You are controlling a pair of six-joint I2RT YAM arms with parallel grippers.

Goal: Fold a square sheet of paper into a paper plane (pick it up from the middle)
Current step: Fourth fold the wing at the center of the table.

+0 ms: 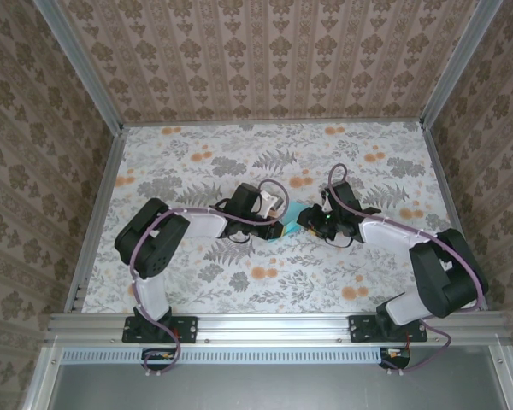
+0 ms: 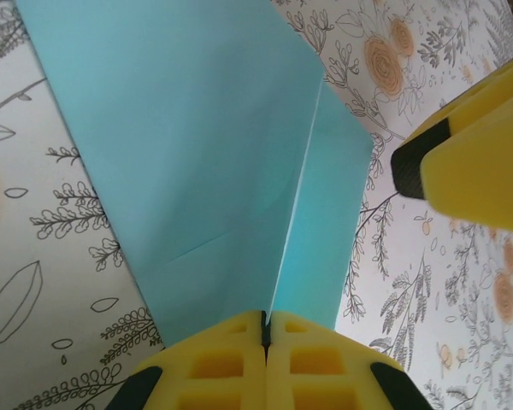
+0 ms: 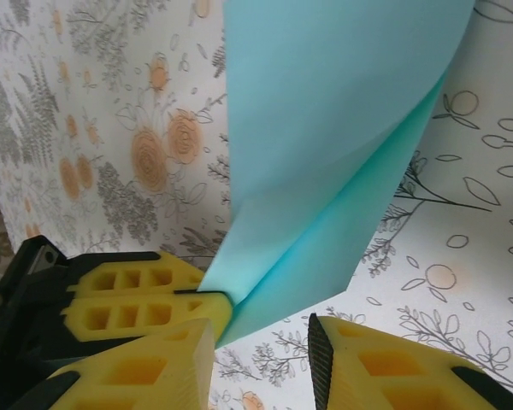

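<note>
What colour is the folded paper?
The paper is plain light teal, best seen in the left wrist view.

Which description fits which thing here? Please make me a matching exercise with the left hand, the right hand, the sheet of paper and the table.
Things:
1. left hand
2. right hand
3. sheet of paper
4. table

Descriptions:
A. light teal, with a fold in it
B. covered in a flower print
C. shut on an edge of the paper
D. open, close to the paper

Pairs: 1-C, 2-D, 3-A, 4-B.
</note>
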